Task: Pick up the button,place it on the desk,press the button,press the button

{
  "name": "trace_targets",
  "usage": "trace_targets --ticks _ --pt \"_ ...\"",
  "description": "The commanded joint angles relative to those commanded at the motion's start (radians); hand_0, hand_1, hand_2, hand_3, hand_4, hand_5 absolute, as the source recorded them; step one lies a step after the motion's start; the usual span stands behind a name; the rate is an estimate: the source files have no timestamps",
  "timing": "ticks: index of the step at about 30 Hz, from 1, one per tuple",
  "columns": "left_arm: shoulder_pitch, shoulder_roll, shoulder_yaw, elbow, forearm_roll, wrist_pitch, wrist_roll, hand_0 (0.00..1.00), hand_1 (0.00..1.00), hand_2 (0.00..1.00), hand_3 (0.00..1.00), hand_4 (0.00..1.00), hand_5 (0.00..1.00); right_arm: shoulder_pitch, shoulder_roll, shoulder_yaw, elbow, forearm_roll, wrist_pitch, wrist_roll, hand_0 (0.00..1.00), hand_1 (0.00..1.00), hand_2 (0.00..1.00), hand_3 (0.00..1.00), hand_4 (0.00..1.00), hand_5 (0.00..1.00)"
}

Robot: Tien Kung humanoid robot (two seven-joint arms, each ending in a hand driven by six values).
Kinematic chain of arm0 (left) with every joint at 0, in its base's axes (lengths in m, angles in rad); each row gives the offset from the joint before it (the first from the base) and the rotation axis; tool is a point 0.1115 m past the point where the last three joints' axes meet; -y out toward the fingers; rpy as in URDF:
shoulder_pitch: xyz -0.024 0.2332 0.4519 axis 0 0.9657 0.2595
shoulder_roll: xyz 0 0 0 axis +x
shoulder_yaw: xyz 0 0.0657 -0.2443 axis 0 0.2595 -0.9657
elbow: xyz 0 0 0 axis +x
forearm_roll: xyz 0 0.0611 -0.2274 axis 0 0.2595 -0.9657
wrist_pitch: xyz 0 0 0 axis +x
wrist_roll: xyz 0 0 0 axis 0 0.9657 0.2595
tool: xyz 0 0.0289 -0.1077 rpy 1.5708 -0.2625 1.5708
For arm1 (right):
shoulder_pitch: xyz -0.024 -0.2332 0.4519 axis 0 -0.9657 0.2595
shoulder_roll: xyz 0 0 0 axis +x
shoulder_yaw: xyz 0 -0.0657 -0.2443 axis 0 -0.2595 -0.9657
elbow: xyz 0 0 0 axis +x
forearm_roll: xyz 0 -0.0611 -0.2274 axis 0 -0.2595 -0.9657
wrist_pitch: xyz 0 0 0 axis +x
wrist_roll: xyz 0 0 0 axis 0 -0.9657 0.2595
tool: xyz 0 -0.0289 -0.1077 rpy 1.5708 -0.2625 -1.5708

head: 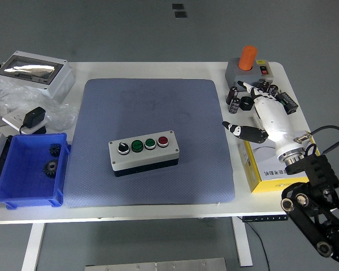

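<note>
Button box (pixel 144 153) looks rigid, moderately heavy, smooth plastic; grip across its long sides. Right hand (pixel 260 116) fingers loose, holding nothing.

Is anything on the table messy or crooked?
Mostly no. The button box sits slightly askew on the blue mat, and crumpled plastic wrap lies loose at the left. Nothing looks spilled or broken.
</note>
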Motion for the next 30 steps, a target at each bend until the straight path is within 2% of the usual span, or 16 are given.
trace_targets --ticks 1,6,12,13,18,19,23,25,30 --pt "-0.002 0.001 0.002 0.000 -0.001 0.000 -0.001 0.690 0.673 0.664 0.786 0.741 0.677 -0.002 -0.001 0.005 0.001 0.014 -0.008 0.011 0.980 0.990 0.998 0.998 0.894 0.285" --pt "-0.001 0.004 0.010 0.000 -0.012 0.002 -0.001 0.690 0.673 0.664 0.786 0.741 0.677 -0.016 -0.003 0.041 0.009 0.152 -0.007 0.096 0.980 0.990 0.998 0.998 0.894 0.285" --pt "0.004 0.002 0.011 0.000 -0.017 0.003 0.009 0.689 0.672 0.664 0.785 0.736 0.653 -0.032 0.000 0.081 0.012 0.304 0.004 0.144 0.998 0.998 0.998 0.998 0.898 0.281" --pt "0.005 0.003 0.010 0.000 -0.016 0.004 0.011 0.689 0.672 0.664 0.785 0.736 0.646 -0.035 0.001 0.086 0.012 0.327 0.008 0.149 0.957 0.953 0.998 0.998 0.901 0.320" --pt "0.007 0.007 0.007 0.000 -0.018 0.006 0.014 0.689 0.672 0.664 0.785 0.736 0.646 -0.047 0.007 0.106 0.012 0.438 0.027 0.163 0.957 0.953 0.998 0.998 0.901 0.320" --pt "0.007 0.007 0.007 0.000 -0.018 0.007 0.014 0.689 0.672 0.664 0.785 0.737 0.637 -0.049 0.008 0.108 0.012 0.456 0.030 0.164 0.897 0.894 0.928 0.975 0.894 0.409" --pt "0.008 0.010 0.009 0.000 -0.023 0.008 0.015 0.689 0.672 0.664 0.785 0.737 0.637 -0.050 0.011 0.110 0.010 0.503 0.040 0.165 0.897 0.894 0.928 0.975 0.894 0.409" --pt "0.010 0.010 0.009 0.000 -0.025 0.009 0.017 0.689 0.671 0.664 0.786 0.738 0.636 -0.046 0.013 0.107 0.010 0.508 0.041 0.163 0.879 0.879 0.910 0.939 0.883 0.412" --pt "0.014 0.006 0.004 0.000 -0.023 0.011 0.026 0.689 0.671 0.664 0.786 0.738 0.636 -0.041 0.013 0.099 0.009 0.508 0.042 0.159 0.879 0.879 0.910 0.939 0.883 0.412"
